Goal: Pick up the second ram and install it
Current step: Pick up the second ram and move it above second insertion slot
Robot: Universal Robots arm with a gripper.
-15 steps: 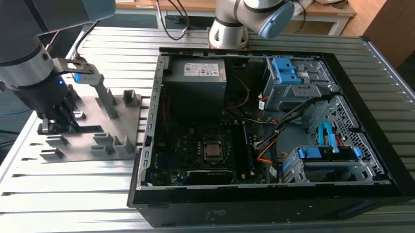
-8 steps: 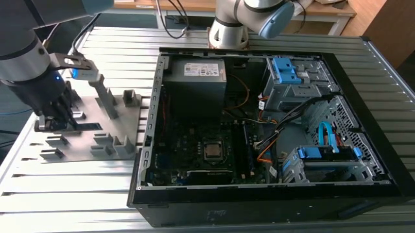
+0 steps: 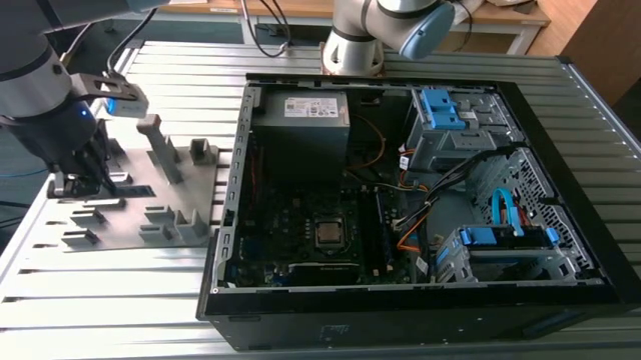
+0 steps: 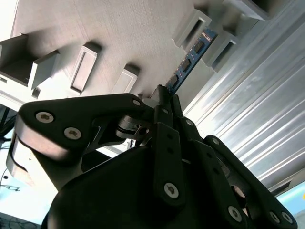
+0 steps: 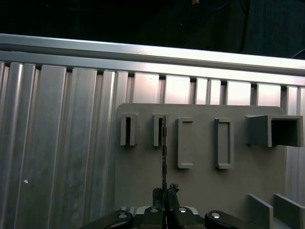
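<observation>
One ribbed metal table bears grey tray and open computer case; fingers pinch the second ram.

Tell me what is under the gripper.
The second ram, on edge, its far end between slotted blocks of the tray. The gripper covers its near end.

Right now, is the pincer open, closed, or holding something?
Pincer: closed on the memory stick, whose far end sits between blocks of the grey tray.

ribbed metal table, grey holder tray beside an open computer case on it
</observation>
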